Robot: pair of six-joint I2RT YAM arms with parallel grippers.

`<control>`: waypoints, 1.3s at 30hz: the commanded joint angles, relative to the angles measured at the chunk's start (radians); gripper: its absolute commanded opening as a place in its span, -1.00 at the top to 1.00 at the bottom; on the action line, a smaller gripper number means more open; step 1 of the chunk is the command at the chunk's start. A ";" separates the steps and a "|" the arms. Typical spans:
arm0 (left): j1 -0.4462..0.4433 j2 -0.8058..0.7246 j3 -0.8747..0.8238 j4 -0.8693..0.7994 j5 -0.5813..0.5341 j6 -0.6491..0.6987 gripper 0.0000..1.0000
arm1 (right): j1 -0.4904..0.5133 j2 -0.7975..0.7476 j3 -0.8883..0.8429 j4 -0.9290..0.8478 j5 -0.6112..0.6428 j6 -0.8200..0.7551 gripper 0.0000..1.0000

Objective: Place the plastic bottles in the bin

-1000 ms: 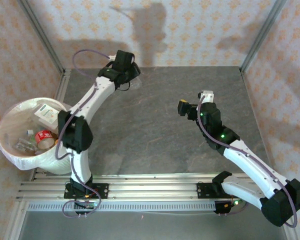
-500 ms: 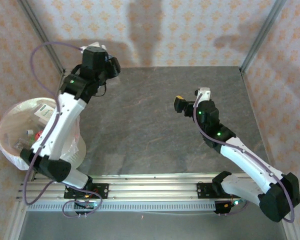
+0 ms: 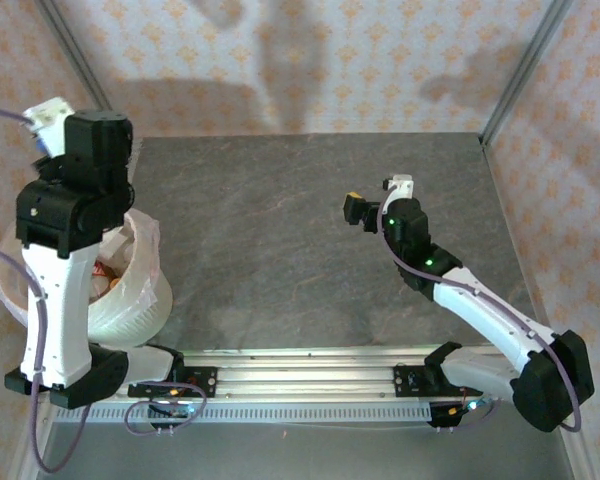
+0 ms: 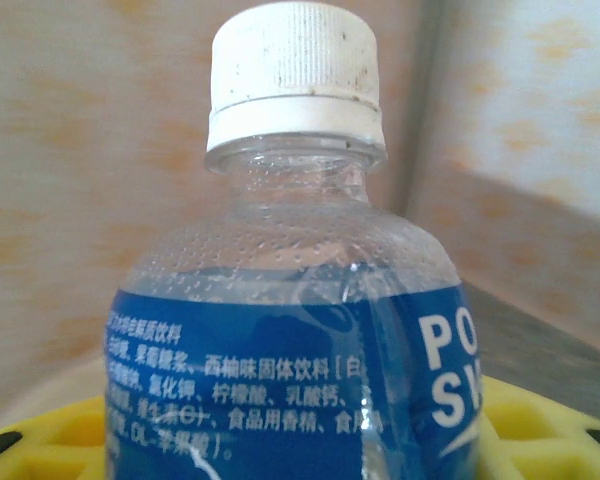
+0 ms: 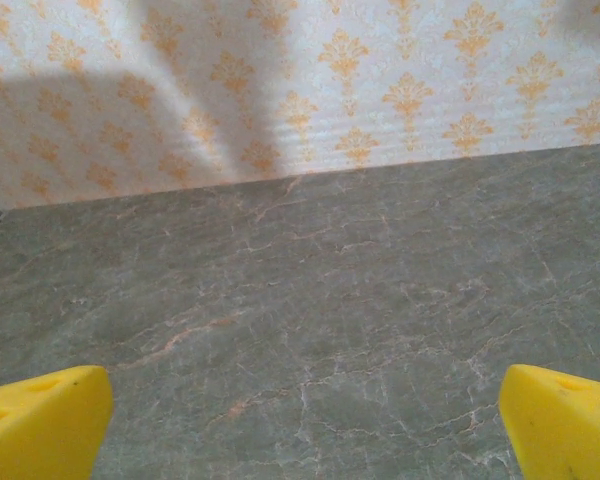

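The left tool (image 4: 290, 445) pinches a blue-labelled bottle (image 4: 295, 300) near the wallpapered corner (image 4: 427, 120). The right tool (image 5: 302, 420) hangs spread above open grey counter (image 3: 270, 230)

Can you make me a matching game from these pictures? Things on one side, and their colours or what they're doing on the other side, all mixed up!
Things:
1. cap
2. label
3. table
4. right gripper

Match with:
a. grey
b. open
c. white
d. blue

Pairs: 1-c, 2-d, 3-a, 4-b
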 commanded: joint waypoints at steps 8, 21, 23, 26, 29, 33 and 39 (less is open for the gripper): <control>0.426 -0.085 -0.252 -0.211 -0.007 -0.067 -0.09 | -0.003 0.058 0.117 -0.029 -0.065 -0.011 -0.99; 0.679 -0.187 -0.572 -0.005 0.352 0.027 -0.13 | -0.004 0.079 0.148 -0.038 -0.122 0.020 -1.00; 0.686 -0.182 -0.569 -0.013 0.337 0.029 -0.16 | -0.004 0.080 0.144 -0.031 -0.121 0.028 -1.00; 0.691 -0.186 -0.565 -0.020 0.332 0.019 -0.29 | -0.003 0.085 0.144 -0.030 -0.118 0.025 -1.00; 0.690 -0.203 -0.564 -0.013 0.327 0.011 -0.58 | -0.002 0.084 0.147 -0.029 -0.119 0.019 -1.00; 0.690 -0.207 -0.532 -0.025 0.349 0.013 -0.72 | -0.004 0.112 0.154 -0.026 -0.123 0.021 -1.00; 0.691 -0.220 -0.439 -0.037 0.424 0.010 -0.86 | -0.003 0.120 0.156 -0.018 -0.123 0.033 -1.00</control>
